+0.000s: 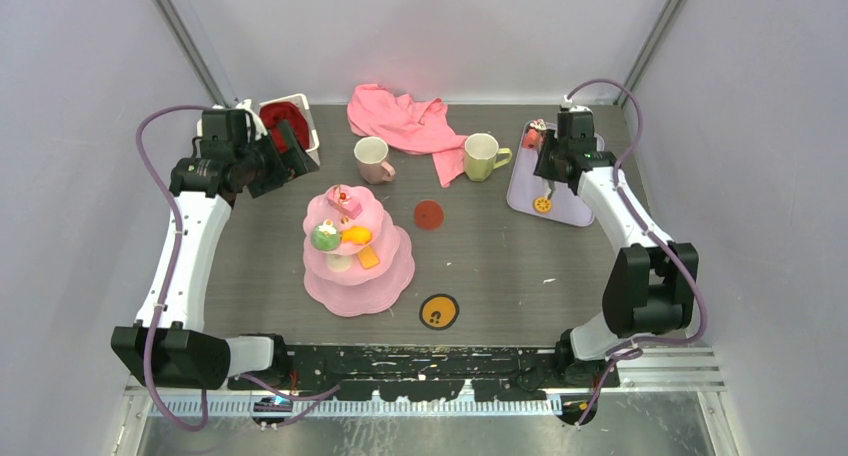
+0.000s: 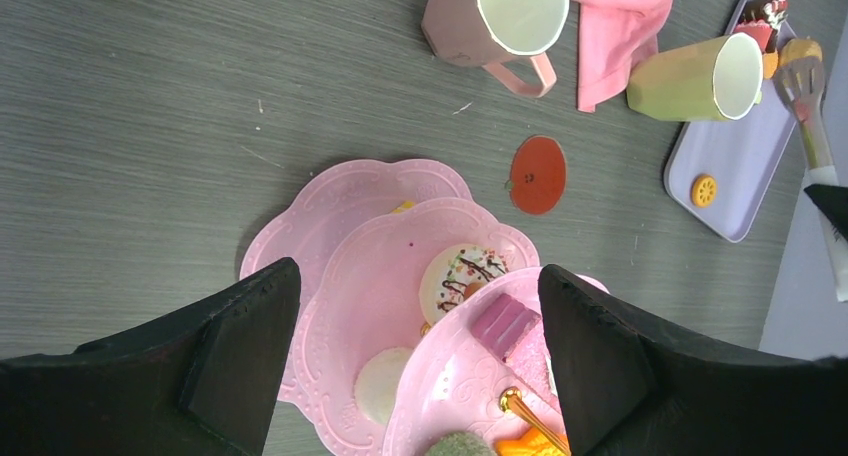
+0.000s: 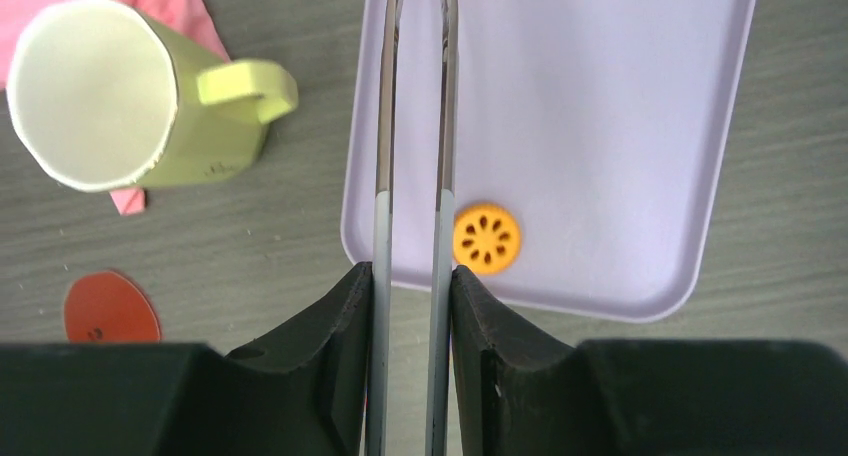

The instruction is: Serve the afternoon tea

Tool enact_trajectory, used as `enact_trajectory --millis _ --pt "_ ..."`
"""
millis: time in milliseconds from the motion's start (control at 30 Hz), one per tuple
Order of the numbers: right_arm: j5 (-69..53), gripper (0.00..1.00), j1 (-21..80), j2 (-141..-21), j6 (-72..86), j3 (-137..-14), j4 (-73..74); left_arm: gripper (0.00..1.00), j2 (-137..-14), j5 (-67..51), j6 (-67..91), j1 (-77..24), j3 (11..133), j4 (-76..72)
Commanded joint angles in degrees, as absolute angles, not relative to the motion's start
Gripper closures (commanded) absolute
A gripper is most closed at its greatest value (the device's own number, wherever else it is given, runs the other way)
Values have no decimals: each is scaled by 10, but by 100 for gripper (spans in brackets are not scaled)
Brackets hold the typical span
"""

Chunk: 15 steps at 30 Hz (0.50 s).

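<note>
The pink three-tier cake stand (image 1: 385, 276) stands left of centre and carries several toy pastries, among them a green one (image 1: 324, 238) and a pink cake slice (image 2: 505, 326). A pale pink mug (image 1: 372, 160) and a yellow-green mug (image 1: 482, 157) stand behind it. My left gripper (image 2: 415, 276) hangs open above the stand with nothing between its fingers. My right gripper (image 3: 412, 276) is shut on metal tongs (image 3: 440, 126) over the lavender tray (image 3: 620, 126). The tongs' tips (image 2: 800, 71) reach the pastries at the tray's far end. An orange slice (image 3: 486, 238) lies beside the fingertips.
A pink cloth (image 1: 400, 116) lies at the back between the mugs. A white basket with red cloth (image 1: 290, 121) sits back left, close to my left gripper (image 1: 290, 154). A red disc (image 1: 429, 214) and an orange disc (image 1: 438, 312) lie flat on the table.
</note>
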State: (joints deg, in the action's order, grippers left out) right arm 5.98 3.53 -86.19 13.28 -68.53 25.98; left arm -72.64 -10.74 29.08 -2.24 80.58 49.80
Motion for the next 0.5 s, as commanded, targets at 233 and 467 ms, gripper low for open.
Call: enact_trajectory --millis 233,467 --pt "45 61 35 -956 130 -808 212 12 -723 -116 279 -20 830 490" --pt "53 61 36 -991 119 -828 223 12 -722 -110 277 -20 828 493"
